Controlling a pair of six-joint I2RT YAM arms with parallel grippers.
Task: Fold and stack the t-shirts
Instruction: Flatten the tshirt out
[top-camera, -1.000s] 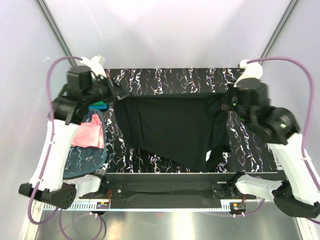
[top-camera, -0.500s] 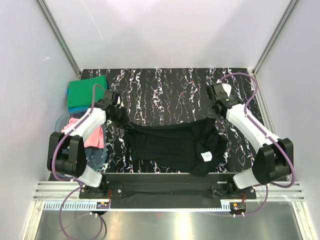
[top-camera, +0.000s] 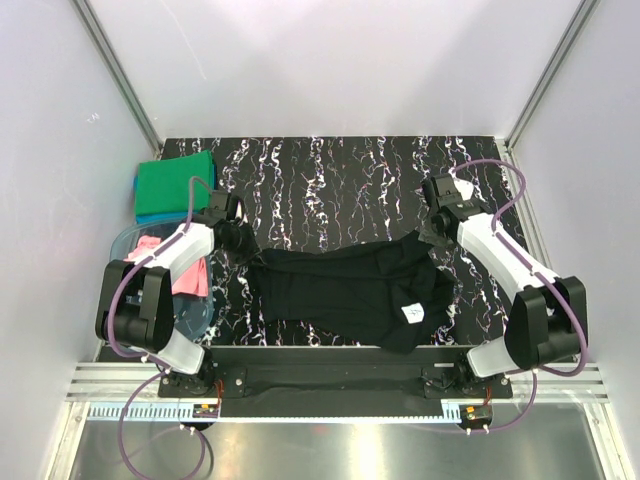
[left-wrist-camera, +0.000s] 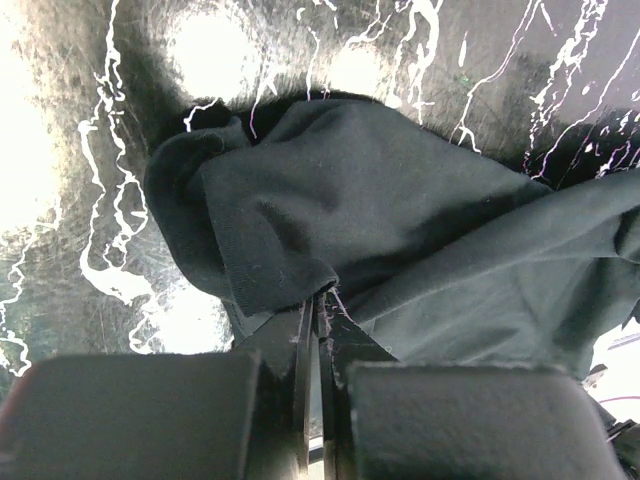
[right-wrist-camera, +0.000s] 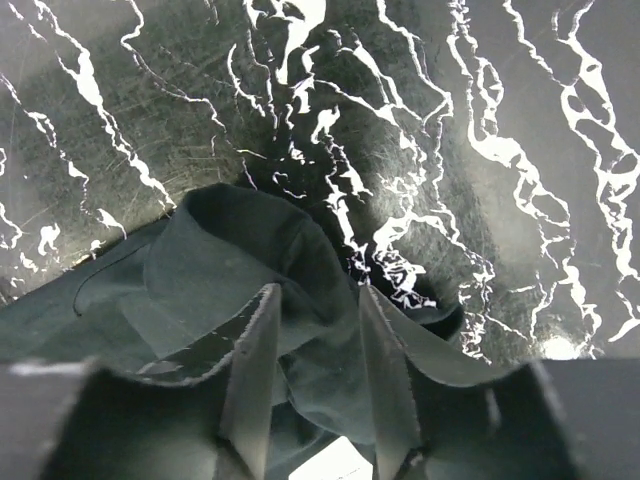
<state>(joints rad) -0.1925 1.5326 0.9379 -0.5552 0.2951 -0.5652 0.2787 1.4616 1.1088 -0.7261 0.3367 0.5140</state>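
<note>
Black t-shirt lies bunched on the table, near-centre, long axis running left-right between both arms. Left gripper sits at its left end, fingers pinched together on a fold. Right gripper is at the right end, jaws apart, with cloth beneath them but loose. Right likely needs a re-grip.

Both arms stretch forward from their bases and bend inward to the shirt — the left arm to its far left corner, the right arm to its far right corner. The left gripper is pinched closed on the shirt's edge. The right gripper points down with fingers parted — astride a fold.
</note>
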